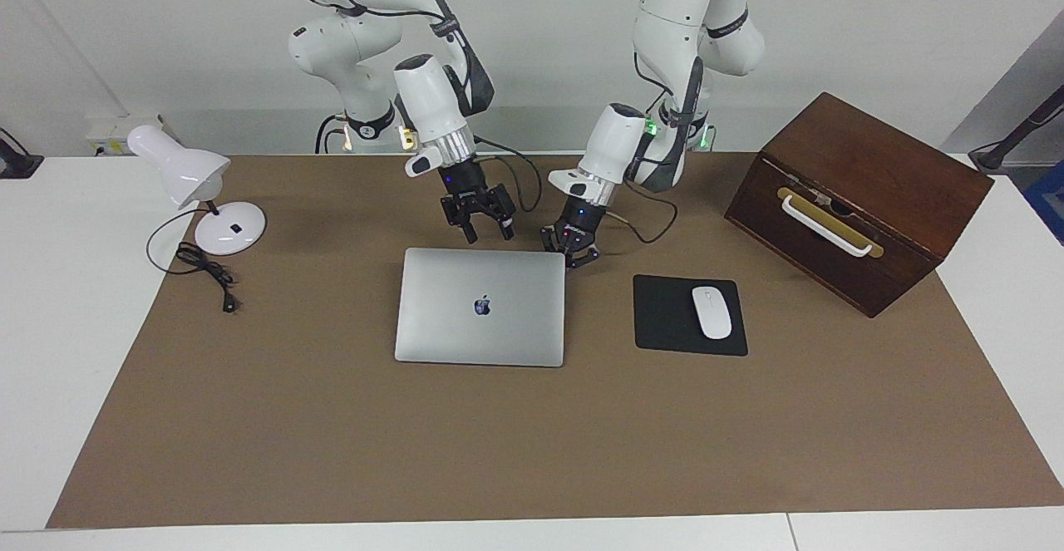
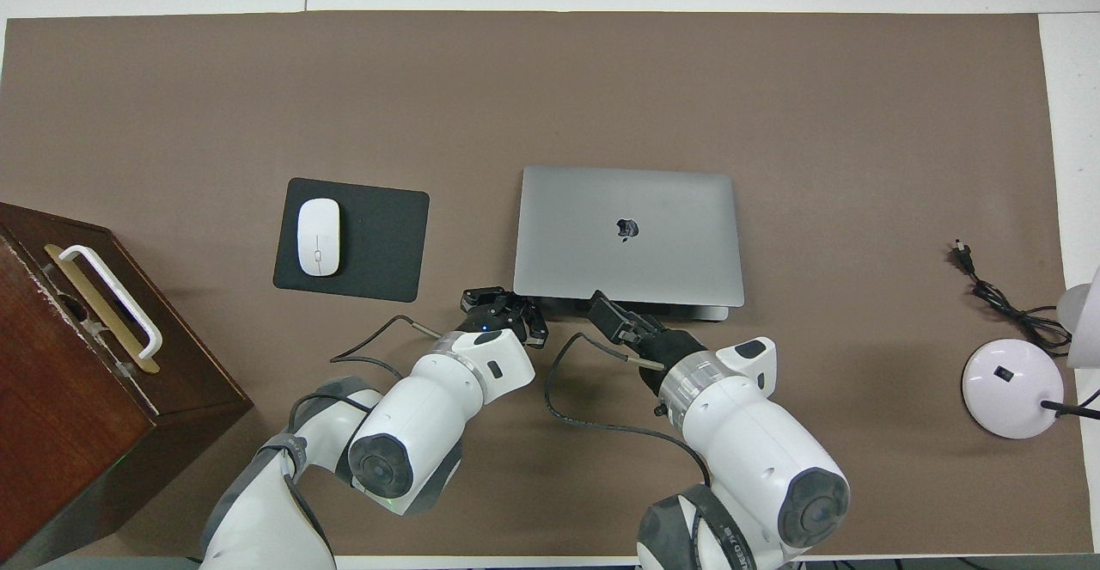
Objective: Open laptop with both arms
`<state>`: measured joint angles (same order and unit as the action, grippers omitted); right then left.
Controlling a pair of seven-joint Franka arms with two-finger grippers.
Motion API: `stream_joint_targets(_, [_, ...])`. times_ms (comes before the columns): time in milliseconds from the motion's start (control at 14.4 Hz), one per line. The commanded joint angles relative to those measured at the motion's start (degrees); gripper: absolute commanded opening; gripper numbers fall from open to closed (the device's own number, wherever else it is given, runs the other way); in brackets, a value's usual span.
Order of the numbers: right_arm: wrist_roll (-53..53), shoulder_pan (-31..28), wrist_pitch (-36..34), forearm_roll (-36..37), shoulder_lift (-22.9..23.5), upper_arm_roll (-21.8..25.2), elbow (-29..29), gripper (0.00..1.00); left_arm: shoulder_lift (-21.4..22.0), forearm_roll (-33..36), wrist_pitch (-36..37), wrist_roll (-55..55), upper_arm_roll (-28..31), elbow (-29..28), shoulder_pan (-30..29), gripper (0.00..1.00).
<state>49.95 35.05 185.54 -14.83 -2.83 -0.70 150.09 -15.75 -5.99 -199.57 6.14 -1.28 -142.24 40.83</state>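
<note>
My slightly open laptop (image 1: 480, 306) lies mid-table beside the mouse pad (image 1: 689, 315); the left gripper (image 1: 573, 258), fingertips together, sits at its robot-side corner, the right gripper (image 1: 483, 233), jaws spread, over its robot-side edge.

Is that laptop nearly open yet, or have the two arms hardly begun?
Hardly begun. The laptop lies flat, its lid slightly ajar. Done: both arms have reached its edge nearest the robots. In hand: the left gripper, fingers shut, sits low at the corner toward the mouse pad; the right gripper, fingers apart, hangs just above that edge. Left: lifting the lid.
</note>
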Motion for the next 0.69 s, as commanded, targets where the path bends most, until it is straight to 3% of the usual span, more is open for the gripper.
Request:
stream_joint_targets(0, [-2.05,-0.77,-1.32,-1.34,0.55,-0.36,-1.11,1.0,-1.83,-0.43,-1.18,-0.33,0.84,1.0,1.18,0.0])
stream_joint_targets(623, [-2.31,-0.86,-1.4,-1.34,0.99,-0.36,-2.08,1.0,-2.36,-0.43,-1.18,-0.6,0.93,1.18,1.18,0.0])
